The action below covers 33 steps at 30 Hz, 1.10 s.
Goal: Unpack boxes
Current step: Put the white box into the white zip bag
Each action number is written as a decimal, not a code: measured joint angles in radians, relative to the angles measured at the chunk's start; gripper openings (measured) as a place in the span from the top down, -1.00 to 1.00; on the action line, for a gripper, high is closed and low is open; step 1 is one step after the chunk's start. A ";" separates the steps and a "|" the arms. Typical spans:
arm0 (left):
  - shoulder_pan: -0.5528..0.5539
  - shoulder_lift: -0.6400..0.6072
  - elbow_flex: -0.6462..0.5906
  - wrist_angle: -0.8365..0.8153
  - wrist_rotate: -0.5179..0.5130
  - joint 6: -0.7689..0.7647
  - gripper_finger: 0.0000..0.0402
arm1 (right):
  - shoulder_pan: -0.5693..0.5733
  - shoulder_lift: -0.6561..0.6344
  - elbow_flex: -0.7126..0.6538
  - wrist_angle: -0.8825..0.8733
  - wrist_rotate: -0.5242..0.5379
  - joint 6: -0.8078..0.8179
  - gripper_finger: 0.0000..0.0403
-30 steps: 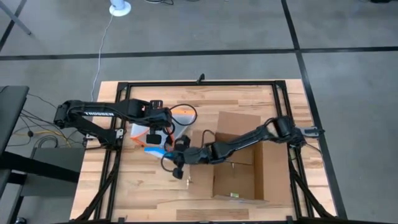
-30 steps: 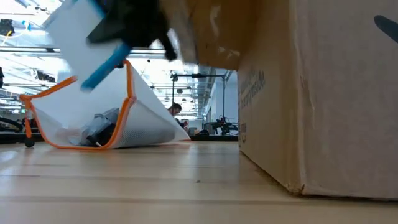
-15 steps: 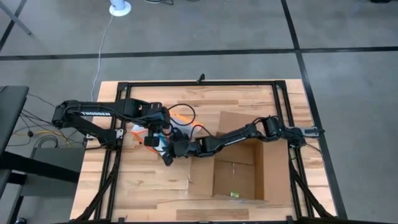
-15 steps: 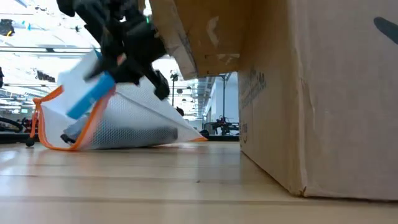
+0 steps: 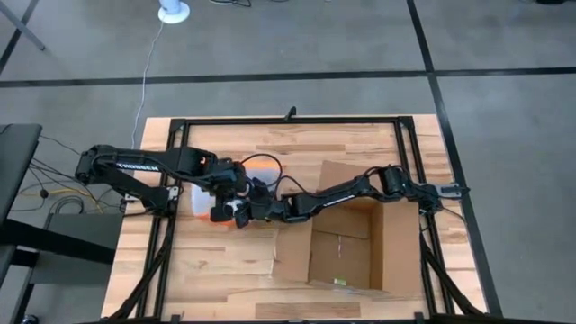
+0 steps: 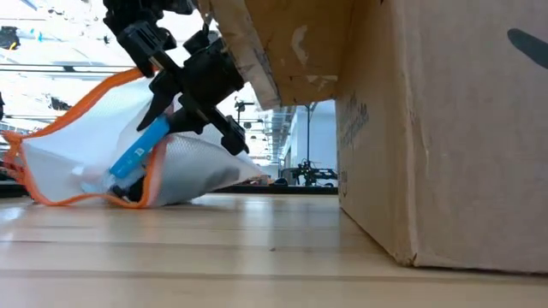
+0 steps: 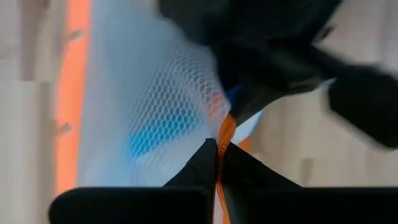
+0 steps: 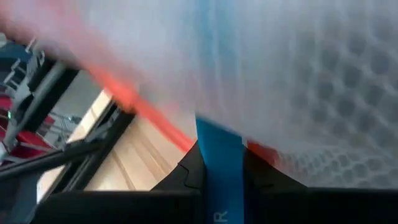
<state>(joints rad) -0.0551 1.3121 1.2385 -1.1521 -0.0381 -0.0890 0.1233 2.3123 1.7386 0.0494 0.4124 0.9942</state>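
Cardboard walls of the open shipping box (image 5: 346,238) stood on the right half of the wooden table (image 5: 297,144), flaps splayed outward, and both arms met just beside its left flap. The left gripper (image 7: 219,163) was pressed shut on the orange edge of the mesh pouch (image 6: 94,158), apparently to hold the mouth up and open so that something could go in. The right gripper (image 8: 219,163), reaching across from the box side, pinched a flat blue item (image 6: 137,152) and had it angled down into that mouth; in the low view the blue piece sat partly behind the orange rim, so it seemed about halfway inserted. That placement suggested the pouch served as the receiving bag for things lifted out of the box. Inside the box, the high view showed only a bare floor with a small pale-green scrap (image 5: 338,280) near the front wall; whether more remained could not be told.
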 joint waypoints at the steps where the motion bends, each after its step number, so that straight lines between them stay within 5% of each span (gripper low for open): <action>1: -0.002 0.000 0.000 0.016 0.017 -0.012 1.00 | -0.003 0.000 0.000 0.007 0.003 0.011 0.88; 5: -0.006 0.000 0.000 0.076 0.057 -0.042 1.00 | -0.018 0.000 -0.001 0.054 0.012 0.056 0.84; 15: -0.004 -0.003 0.000 0.064 0.054 -0.048 1.00 | -0.037 0.003 -0.005 0.078 0.010 0.149 0.21; 21: -0.008 0.001 0.000 -0.028 0.040 -0.044 1.00 | -0.045 0.000 -0.002 0.082 -0.050 0.007 0.02; 33: -0.007 0.001 0.000 -0.140 0.017 -0.009 1.00 | 0.009 -0.077 0.004 -0.030 -0.157 -0.433 0.00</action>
<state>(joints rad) -0.0624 1.3132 1.2381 -1.2920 -0.0210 -0.0982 0.1319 2.2352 1.7424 0.0192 0.2557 0.5610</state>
